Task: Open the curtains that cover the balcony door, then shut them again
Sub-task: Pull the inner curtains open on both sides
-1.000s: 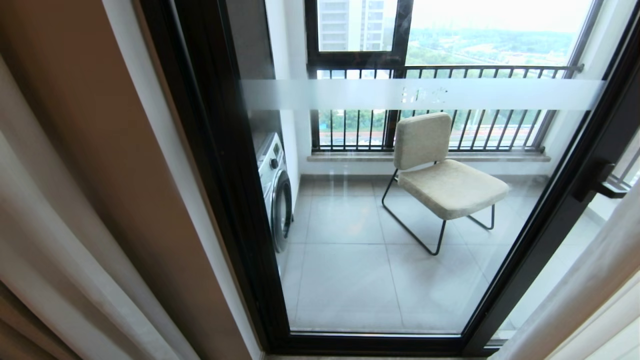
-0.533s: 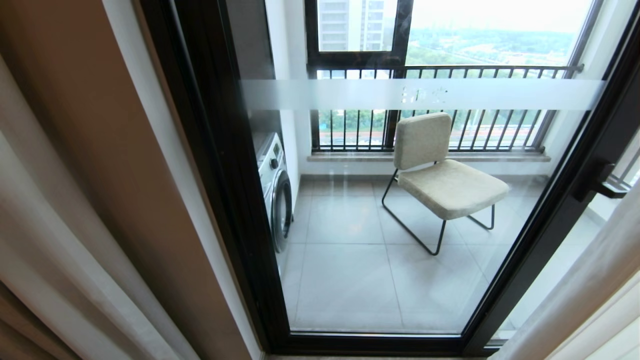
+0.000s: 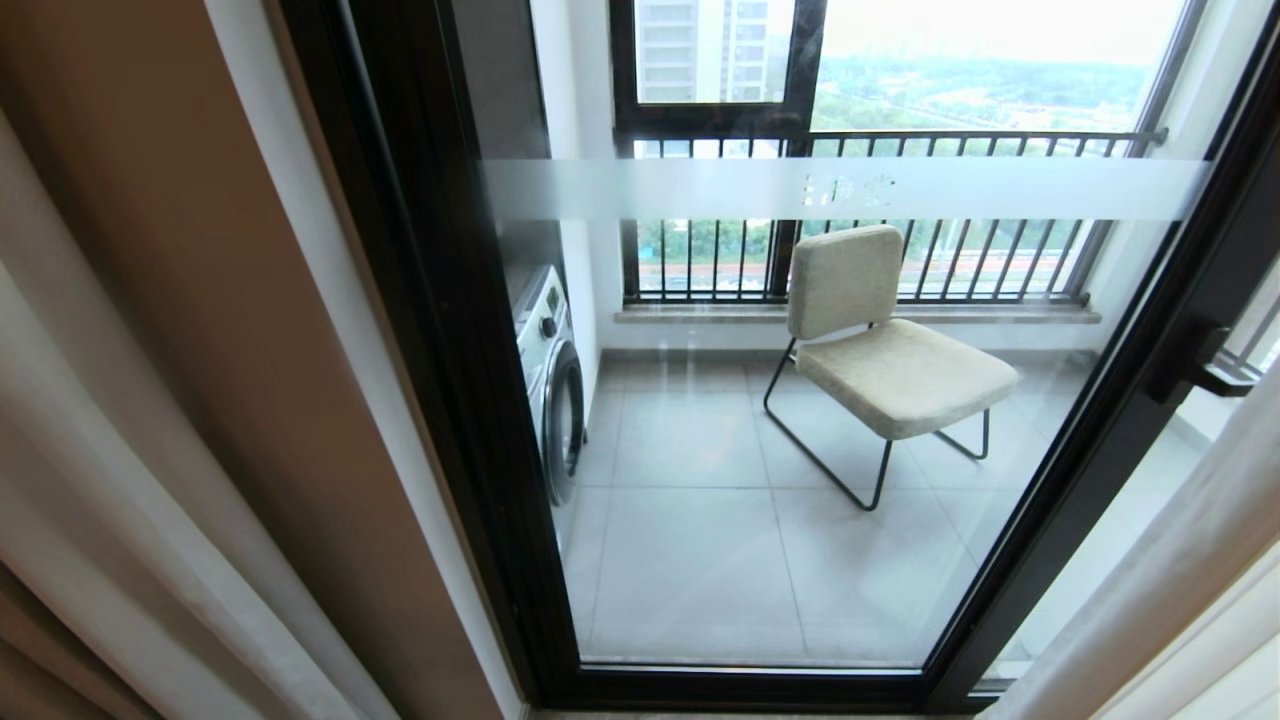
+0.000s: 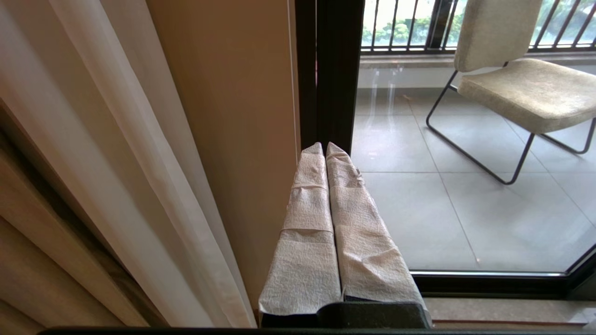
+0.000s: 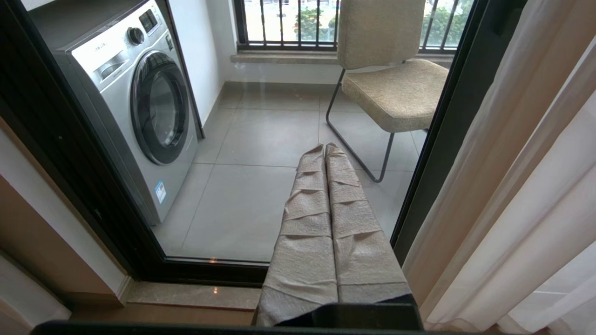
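Left hand [image 4: 325, 148] closed, empty; curtains [image 3: 1150, 590] parted.

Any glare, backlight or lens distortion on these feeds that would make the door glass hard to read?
Head view: strong wide-angle bend, the balcony door frame splays outward; sky beyond blown out. Left wrist view: faint reflections streak the glass near the chair. Right wrist view: washing machine evenly lit, the curtains bright but readable.

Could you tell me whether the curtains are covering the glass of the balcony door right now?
No, the cream curtains hang bunched beside the black-framed glass balcony door, leaving its pane uncovered.
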Controlling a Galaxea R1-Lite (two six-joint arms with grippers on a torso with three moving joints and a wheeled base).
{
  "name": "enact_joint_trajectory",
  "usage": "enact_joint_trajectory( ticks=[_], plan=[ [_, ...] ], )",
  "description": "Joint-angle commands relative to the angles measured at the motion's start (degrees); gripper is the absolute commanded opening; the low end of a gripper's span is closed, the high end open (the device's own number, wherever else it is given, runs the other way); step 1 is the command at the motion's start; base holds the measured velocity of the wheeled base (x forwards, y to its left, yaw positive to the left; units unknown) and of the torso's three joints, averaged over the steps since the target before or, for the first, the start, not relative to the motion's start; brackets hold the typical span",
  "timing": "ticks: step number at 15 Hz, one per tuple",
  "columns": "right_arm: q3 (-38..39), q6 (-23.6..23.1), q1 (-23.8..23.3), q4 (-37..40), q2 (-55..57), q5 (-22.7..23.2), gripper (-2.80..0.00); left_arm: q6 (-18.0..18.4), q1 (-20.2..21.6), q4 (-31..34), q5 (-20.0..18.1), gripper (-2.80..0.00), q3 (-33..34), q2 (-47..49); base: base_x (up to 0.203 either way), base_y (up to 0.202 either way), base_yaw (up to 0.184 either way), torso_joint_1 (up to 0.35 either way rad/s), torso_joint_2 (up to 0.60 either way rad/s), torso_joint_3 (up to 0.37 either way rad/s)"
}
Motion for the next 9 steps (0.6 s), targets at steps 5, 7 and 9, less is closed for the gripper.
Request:
enact_joint_trajectory(
  ticks=[5, 7, 9],
  plan=[
    [0.0, -0.07, 0.05, 0.0, -0.02, 0.04, -2.8, 0.07, 0.0, -0.02, 0.05, -2.8, 0.0, -0.02, 0.0, 0.0, 0.0, 0.0, 0.0, 0.0],
    [0.0, -0.01, 0.05, 0.0, -0.02, 0.04, -2.8, 0.07, 0.06, -0.11, 0.05, -2.8, 0.0, -0.02, -0.002, -0.042, 0.0, 0.001, 0.0, 0.001],
    [0.0, -0.01, 0.05, 0.0, -0.02, 0.04, -2.8, 0.07, 0.0, -0.02, 0.05, -2.8, 0.0, -0.02, -0.001, -0.16, 0.003, 0.005, 0.0, 0.002]
  ],
)
